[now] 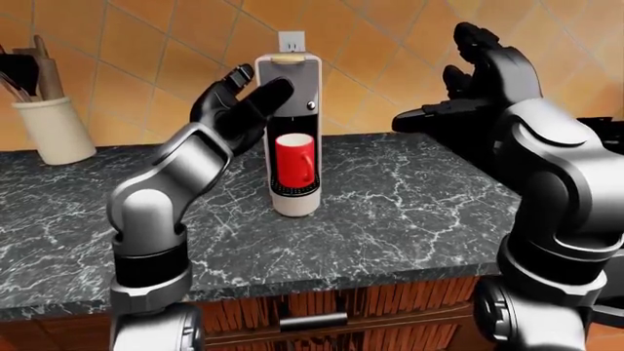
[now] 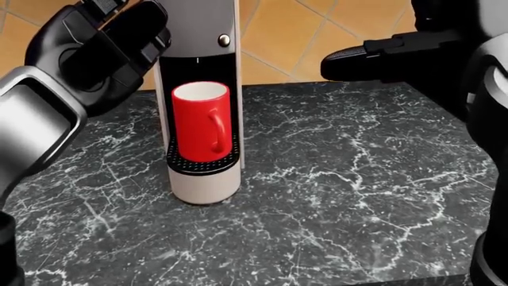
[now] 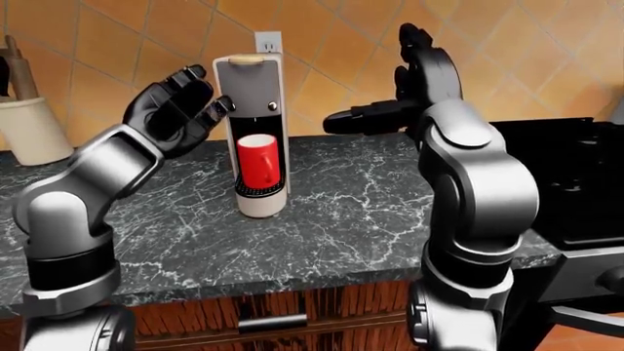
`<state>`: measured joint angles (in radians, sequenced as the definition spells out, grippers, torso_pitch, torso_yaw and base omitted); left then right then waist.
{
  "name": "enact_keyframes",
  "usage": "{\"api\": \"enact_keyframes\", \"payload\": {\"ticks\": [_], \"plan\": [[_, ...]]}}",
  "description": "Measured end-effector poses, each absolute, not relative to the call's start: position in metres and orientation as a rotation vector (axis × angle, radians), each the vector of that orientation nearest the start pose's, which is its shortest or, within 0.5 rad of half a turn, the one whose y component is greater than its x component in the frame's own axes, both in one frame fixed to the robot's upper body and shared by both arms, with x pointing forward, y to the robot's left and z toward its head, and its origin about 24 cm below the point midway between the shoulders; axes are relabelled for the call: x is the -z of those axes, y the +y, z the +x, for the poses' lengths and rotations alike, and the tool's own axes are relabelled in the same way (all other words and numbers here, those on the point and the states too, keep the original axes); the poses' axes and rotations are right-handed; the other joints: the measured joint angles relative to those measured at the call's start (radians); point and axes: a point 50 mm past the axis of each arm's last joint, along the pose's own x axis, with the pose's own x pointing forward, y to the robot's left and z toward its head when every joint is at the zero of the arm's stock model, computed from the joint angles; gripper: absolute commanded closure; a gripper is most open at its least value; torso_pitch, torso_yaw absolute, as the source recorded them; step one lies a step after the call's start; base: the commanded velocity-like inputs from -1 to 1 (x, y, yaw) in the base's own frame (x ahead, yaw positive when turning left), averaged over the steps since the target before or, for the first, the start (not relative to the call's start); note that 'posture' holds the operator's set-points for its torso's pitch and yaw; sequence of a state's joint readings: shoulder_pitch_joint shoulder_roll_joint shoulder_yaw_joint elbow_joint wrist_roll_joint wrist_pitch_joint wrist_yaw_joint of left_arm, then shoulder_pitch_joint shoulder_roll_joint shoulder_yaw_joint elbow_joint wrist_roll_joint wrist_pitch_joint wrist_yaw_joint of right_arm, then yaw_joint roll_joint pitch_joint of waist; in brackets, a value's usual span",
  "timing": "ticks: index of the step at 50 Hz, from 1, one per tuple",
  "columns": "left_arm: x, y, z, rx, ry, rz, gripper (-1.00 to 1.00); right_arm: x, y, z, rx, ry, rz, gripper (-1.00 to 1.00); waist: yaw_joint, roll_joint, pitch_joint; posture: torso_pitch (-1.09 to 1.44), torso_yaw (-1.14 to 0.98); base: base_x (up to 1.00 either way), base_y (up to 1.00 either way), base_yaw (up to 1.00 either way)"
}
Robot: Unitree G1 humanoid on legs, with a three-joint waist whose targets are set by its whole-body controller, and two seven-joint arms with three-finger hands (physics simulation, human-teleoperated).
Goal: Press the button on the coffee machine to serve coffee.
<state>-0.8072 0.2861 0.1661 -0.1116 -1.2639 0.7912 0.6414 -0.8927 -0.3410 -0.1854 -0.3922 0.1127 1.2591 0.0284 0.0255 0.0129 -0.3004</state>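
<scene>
Button (image 2: 223, 40) on the coffee machine (image 3: 249, 95) sits just right of the spread-fingered left hand (image 3: 175, 110).

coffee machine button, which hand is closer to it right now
Left. The left hand hovers open just left of the coffee machine, level with the button. The right hand is open too, well off to the right.

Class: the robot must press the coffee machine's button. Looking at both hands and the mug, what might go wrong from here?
1. The left hand, open, hovers beside the tall, narrow coffee machine; a sideways bump might tip it.
2. The button is small; broad fingers may miss it.
3. The red mug stands directly below; a low reach could knock it.
</scene>
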Motion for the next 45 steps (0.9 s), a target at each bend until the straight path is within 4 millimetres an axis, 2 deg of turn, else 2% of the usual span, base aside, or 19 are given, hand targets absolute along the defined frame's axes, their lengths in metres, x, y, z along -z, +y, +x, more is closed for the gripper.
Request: {"api": "enact_keyframes", "payload": {"ticks": [20, 45], "plan": [[-0.237, 0.135, 0.335, 0.208, 0.137, -0.638, -1.00, -0.275, -0.177, 0.308, 0.025, -0.036, -0.136, -1.00, 0.000, -0.001, -0.001, -0.45, 0.00, 0.00, 0.00, 0.00], [-0.235, 0.134, 0.347, 0.199, 0.139, -0.642, -1.00, -0.277, -0.178, 0.308, 0.024, -0.038, -0.137, -1.00, 0.000, -0.004, -0.002, -0.45, 0.00, 0.00, 0.00, 0.00]]}}
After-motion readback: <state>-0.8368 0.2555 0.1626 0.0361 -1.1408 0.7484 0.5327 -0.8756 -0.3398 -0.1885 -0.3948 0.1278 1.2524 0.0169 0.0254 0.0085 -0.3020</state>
